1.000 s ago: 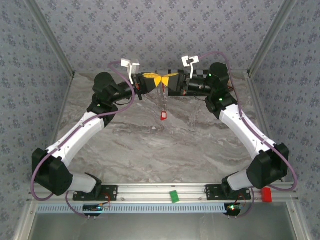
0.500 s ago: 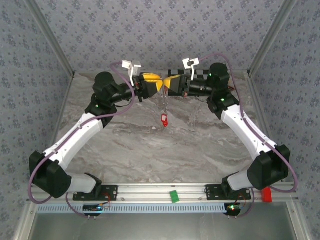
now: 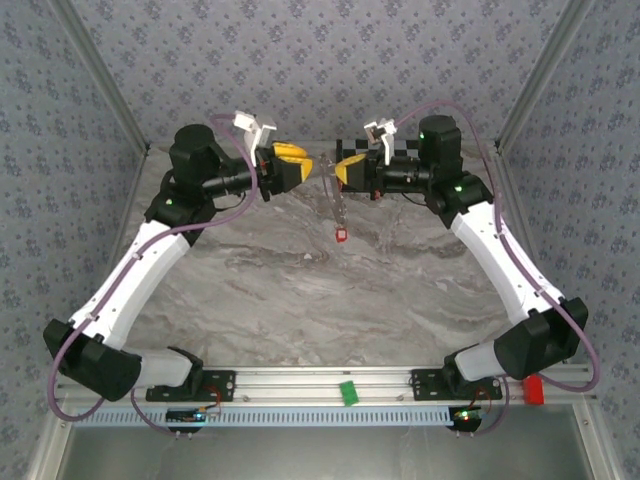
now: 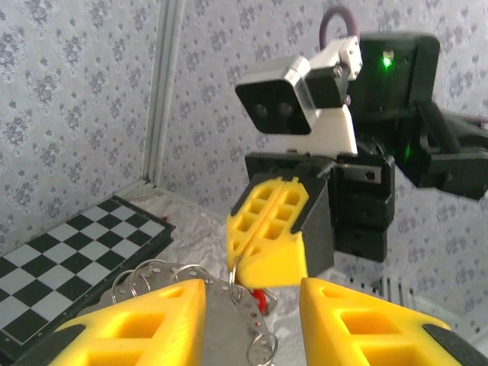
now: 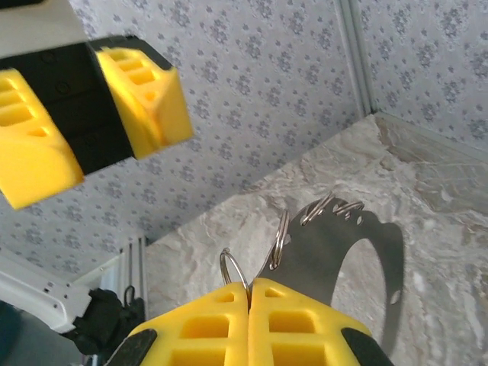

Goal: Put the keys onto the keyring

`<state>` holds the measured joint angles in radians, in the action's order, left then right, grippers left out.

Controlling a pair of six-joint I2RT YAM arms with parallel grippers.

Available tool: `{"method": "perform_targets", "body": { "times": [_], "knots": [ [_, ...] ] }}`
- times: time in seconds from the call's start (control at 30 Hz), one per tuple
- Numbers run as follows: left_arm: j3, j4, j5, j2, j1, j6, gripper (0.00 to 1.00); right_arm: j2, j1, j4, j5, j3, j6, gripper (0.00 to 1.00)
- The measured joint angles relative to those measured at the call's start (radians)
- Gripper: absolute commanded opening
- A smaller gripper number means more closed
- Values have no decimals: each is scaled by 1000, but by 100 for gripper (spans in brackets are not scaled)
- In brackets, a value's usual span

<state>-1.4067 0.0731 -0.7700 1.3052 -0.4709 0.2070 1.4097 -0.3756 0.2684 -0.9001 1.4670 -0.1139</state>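
Note:
The keyring (image 3: 334, 197) is a flat silver curved plate (image 5: 335, 252) carrying several small split rings. It hangs from my right gripper (image 3: 341, 171), whose yellow fingers are shut on one split ring (image 5: 233, 268) at the plate's edge. A key (image 3: 341, 236) with a red head dangles at the bottom of the keyring, above the marble; its red head (image 4: 261, 298) shows behind the plate (image 4: 221, 320). My left gripper (image 3: 296, 166) stands open a short way to the left, with nothing held. In the left wrist view its fingertips (image 4: 137, 324) flank the plate without touching it.
A black-and-white chequered board (image 4: 69, 259) lies at the back of the marble table (image 3: 320, 290), behind the right gripper. A green block (image 3: 348, 392) and a red block (image 3: 533, 388) sit on the front rail. Patterned walls close in the back and sides.
My left gripper has opened, let go and drawn back to the left. The right gripper stays shut on the keyring, which now hangs from it alone, the key swung slightly right.

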Motion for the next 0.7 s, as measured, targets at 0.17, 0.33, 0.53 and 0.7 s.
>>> {"method": "perform_targets", "body": {
  "times": [0.17,0.33,0.53,0.7],
  "knots": [
    [-20,127,-27,0,0,-103,37,0,-29,179,79,56,198,0],
    [-44,246,-42,32,0,-181,33,0,-97,314,188,93,378,0],
    [-64,343,-66,53,0,-252,31,7,-171,412,316,115,533,0],
    [-79,416,-71,56,-2,-311,31,12,-201,451,376,129,609,0]
  ]
}}
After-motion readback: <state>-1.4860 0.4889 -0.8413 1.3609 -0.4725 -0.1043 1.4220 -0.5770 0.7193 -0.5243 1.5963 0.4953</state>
